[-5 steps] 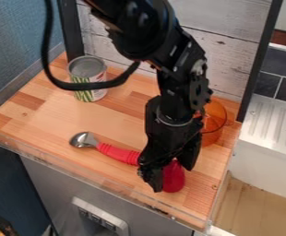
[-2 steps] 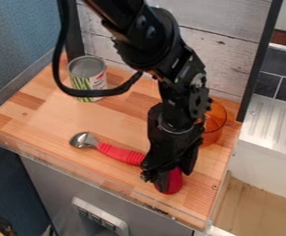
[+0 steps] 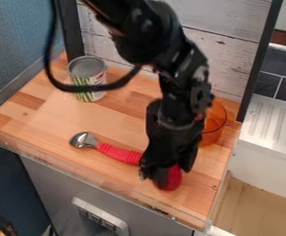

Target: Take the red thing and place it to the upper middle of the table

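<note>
The black gripper (image 3: 167, 170) hangs low over the front right part of the wooden table (image 3: 59, 115). Directly beneath it and partly covered by it is a rounded red thing (image 3: 172, 179), close to the front edge. Whether the gripper holds this red thing cannot be made out. To the left, a spoon with a ribbed red handle (image 3: 119, 153) lies with its metal bowl pointing left; the handle's right end meets the gripper's outline.
An open tin can (image 3: 87, 78) stands at the back left. A transparent orange cup (image 3: 214, 122) is right of the arm. A wooden panel rises behind, and a clear rim runs along the table's front and left edges.
The gripper stayed in place. The red thing's visible part now sits a little left of where it was, with more of it covered. Spoon, can and cup have stayed put.
</note>
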